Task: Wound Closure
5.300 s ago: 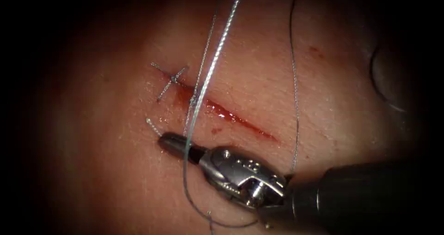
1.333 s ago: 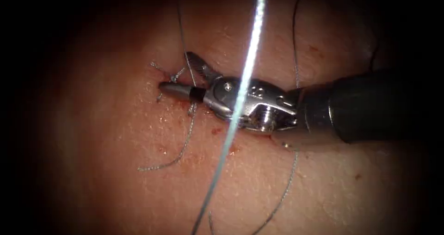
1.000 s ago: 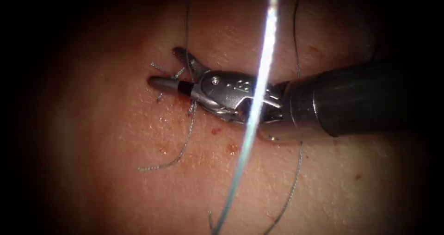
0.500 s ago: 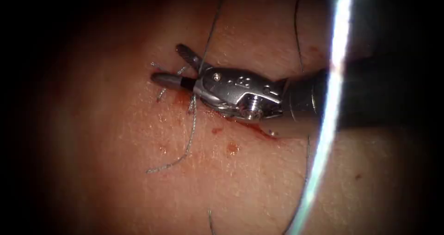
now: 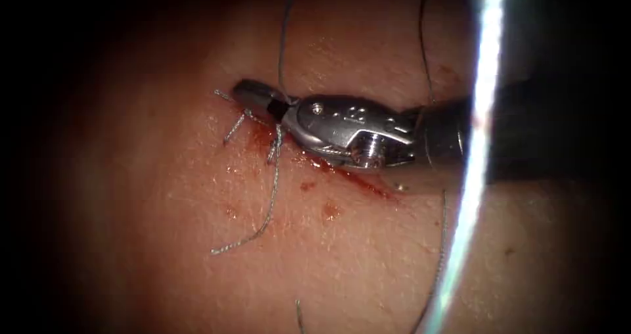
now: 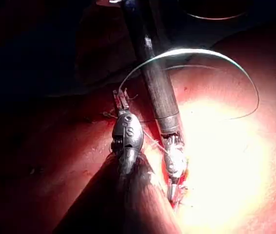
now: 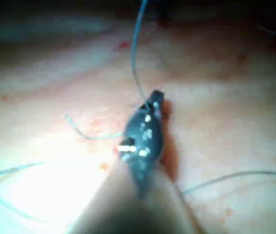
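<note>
Where the cut (image 5: 358,184) ends, center-left in the endoscope view, the right tool (image 5: 255,95) is closed on the thread (image 5: 281,41) beside a knot (image 5: 246,114), likely trimming it. In the left wrist view, the left tool (image 6: 122,99) looks clamped on thread. The right wrist view shows the same closed grip at center, so any next move must spare the knot.

The right arm's tool (image 5: 257,97) is showing short dark jaw tips on a polished silver wrist body, with a small round screw near the front, a row of tiny stamped marks along its flank and a ribbed pivot pin below. A dark, smooth cylindrical shaft (image 5: 526,133) is running behind it. The left arm's tool (image 6: 122,100) is showing a rounded grey wrist stamped with an "S".
</note>
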Motion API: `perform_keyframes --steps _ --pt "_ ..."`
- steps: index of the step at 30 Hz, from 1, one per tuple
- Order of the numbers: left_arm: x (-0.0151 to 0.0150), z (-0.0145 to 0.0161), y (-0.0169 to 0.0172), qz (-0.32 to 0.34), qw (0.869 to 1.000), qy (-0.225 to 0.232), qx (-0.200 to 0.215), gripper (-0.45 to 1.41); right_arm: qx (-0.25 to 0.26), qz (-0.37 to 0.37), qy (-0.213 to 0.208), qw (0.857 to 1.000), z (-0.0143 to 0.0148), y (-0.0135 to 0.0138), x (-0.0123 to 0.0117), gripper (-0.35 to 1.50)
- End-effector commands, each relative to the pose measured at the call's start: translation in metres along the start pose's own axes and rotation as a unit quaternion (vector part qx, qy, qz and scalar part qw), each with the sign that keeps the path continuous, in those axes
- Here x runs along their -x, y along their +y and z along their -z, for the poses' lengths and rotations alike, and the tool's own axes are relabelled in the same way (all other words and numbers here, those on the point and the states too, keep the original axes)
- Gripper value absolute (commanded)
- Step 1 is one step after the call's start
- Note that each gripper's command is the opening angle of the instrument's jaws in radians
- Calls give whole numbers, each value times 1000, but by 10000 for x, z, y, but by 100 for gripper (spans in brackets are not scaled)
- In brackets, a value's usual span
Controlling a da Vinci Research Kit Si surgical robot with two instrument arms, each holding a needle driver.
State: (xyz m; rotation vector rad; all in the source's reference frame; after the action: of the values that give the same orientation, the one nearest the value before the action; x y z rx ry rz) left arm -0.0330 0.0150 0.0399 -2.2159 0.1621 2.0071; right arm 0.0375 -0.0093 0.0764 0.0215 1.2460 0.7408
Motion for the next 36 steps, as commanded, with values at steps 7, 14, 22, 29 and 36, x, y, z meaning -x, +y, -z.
perform_keyframes --steps 7,14,22,29,36 --pt "-5 39 -14 -10 1000 -13 -11 -45 18 -1 -8 1000 35 5 7 146" --pt "-26 145 6 -11 999 -39 -10 -45 -30 3 -11 999 95 -4 11 148" --pt "-22 250 65 -42 995 -85 -6 -45 -47 10 -8 999 108 -24 11 148" --pt "20 312 141 27 972 -187 140 42 -49 16 -7 999 108 -28 17 148" --pt "42 288 167 236 935 -211 162 125 -51 21 -14 998 102 -34 24 148"
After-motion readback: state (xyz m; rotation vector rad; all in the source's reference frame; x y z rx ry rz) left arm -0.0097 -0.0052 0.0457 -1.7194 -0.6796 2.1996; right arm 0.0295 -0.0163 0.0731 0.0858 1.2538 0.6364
